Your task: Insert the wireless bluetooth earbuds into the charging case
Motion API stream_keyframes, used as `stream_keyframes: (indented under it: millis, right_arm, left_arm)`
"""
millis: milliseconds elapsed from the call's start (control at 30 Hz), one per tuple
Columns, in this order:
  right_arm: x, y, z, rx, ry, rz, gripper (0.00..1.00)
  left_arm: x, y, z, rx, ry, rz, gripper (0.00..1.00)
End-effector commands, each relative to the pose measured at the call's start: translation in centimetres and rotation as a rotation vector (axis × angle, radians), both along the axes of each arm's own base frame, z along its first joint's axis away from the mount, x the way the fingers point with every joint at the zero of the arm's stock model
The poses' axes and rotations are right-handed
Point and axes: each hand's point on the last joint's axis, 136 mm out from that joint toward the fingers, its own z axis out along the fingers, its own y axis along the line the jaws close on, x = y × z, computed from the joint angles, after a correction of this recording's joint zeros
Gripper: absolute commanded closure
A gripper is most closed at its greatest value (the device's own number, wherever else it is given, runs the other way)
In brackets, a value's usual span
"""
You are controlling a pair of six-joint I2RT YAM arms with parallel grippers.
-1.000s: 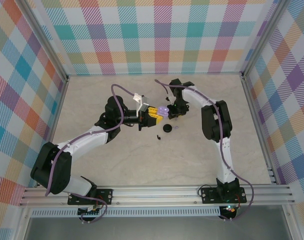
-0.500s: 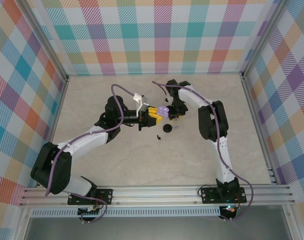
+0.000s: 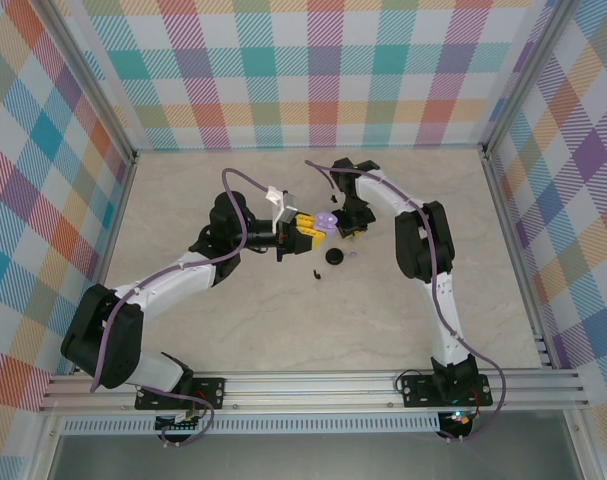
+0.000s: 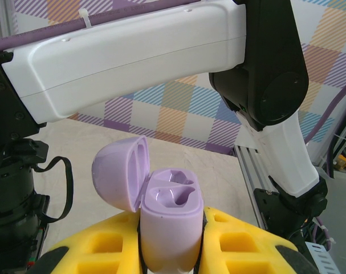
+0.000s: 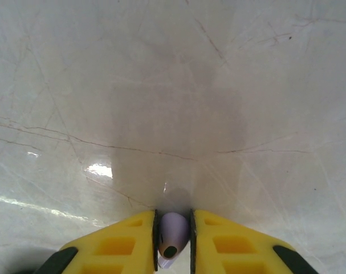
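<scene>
The pale lilac earbud [image 5: 173,237] is pinched between the two yellow fingers of my right gripper [image 5: 173,218], which are closed narrow on it. Its long axis runs along my fingers. The rounded end points out toward the table [image 5: 161,85] and a dark oval spot faces my wrist camera. I cannot tell where its stem is.

The lilac charging case [image 4: 171,228] is my landmark. My left gripper [image 4: 171,245] is closed tightly on the body of it and holds it above the table. The lid [image 4: 122,171] is flipped back on the hinge, and the two sockets [image 4: 173,191] are both empty.

In the top view my right gripper [image 3: 349,228] is just beside the lilac charging case [image 3: 326,219], on the side where the open mouth faces, so the right arm should make the insertion. I think the bud must first be turned, because now it points down at the table while the sockets look sideways.

Nearer to my bases than the lilac charging case, a black case [image 3: 335,257] lies on the table. A black earbud [image 3: 316,272] lies just beside it.
</scene>
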Motion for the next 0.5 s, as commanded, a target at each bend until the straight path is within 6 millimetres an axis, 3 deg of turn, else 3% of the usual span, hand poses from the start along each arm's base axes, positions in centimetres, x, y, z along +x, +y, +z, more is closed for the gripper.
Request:
stream_keyframes:
  millis: [0,167,467]
  right_arm:
    - [-0.3,0.1,-1.1,-0.007,0.016,-0.034,0.81]
    - [0.4,-0.1,0.5,0.053,-0.036,-0.078,0.84]
    - [1.9,-1.9,5.2,0.255,-0.205,-0.183,0.85]
  left_arm:
    - [-0.3,0.2,1.6,-0.027,-0.047,0.002,0.97]
    - [-0.2,0.2,1.6,-0.026,-0.047,0.01,0.97]
    - [1.3,0.1,0.7,-0.017,0.004,0.074,0.99]
